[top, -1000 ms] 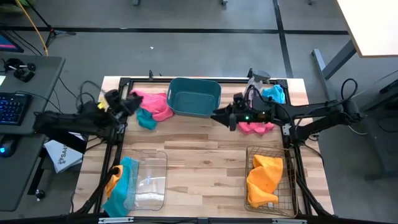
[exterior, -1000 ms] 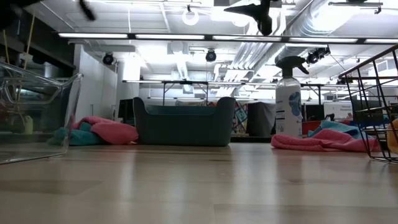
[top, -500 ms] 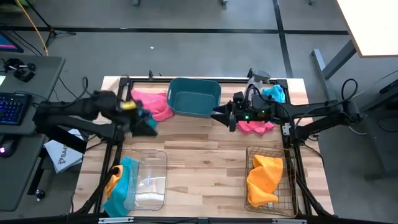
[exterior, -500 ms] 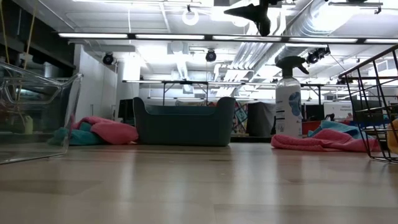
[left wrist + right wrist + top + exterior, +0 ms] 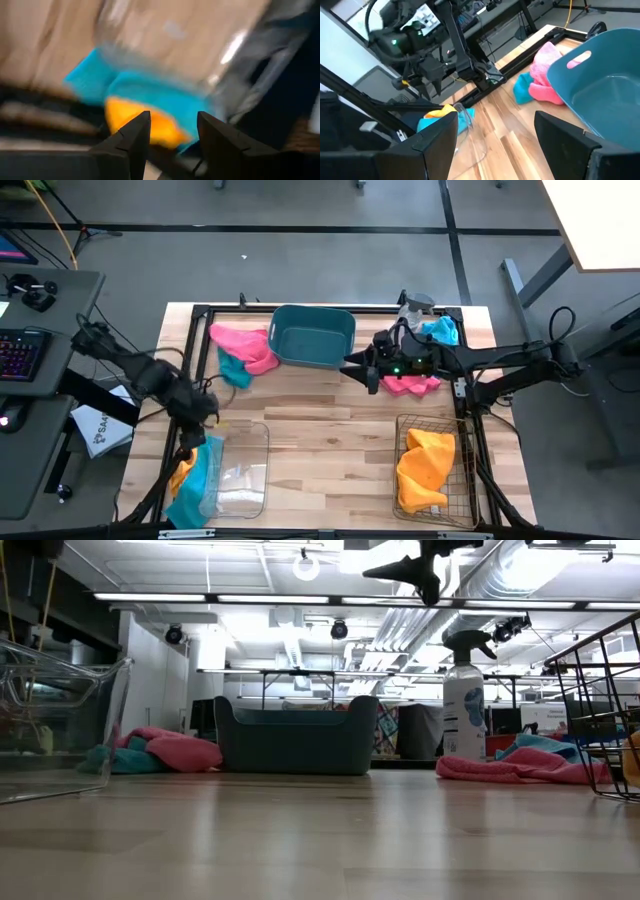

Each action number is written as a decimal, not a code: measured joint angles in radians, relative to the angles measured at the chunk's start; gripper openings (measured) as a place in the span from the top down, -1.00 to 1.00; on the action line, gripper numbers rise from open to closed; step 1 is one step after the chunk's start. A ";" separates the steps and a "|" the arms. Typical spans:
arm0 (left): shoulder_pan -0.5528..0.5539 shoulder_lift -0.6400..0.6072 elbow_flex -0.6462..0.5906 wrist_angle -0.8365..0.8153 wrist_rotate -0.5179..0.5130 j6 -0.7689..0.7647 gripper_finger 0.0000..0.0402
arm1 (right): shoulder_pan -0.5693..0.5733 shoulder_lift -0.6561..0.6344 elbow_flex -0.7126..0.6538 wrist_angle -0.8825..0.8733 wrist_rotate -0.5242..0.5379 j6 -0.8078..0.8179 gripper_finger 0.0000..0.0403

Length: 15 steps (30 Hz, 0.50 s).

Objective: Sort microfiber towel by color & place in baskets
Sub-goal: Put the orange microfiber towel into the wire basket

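Left gripper (image 5: 203, 423) hovers open above the clear bin's (image 5: 245, 475) towels (image 5: 145, 107); right gripper (image 5: 352, 367) waits open beside the teal tub (image 5: 313, 337)

Bare tabletop (image 5: 330, 430) runs open down the middle, between the clear bin (image 5: 238, 470) on one side and the wire basket (image 5: 432, 465) on the other. Along the far edge, the teal tub (image 5: 314, 337), towel heaps and a spray bottle (image 5: 463, 700) crowd the way.
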 joint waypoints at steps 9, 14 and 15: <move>-0.158 0.195 0.000 -0.030 -0.056 -0.272 0.24 | 0.000 0.000 0.000 -0.070 0.000 -0.013 -0.29; -0.258 0.267 0.000 -0.017 -0.061 -0.445 0.24 | 0.000 0.000 0.000 -0.095 0.000 -0.013 -0.29; -0.277 0.277 0.000 -0.009 -0.060 -0.482 0.24 | 0.000 0.000 0.000 -0.099 0.000 -0.013 -0.29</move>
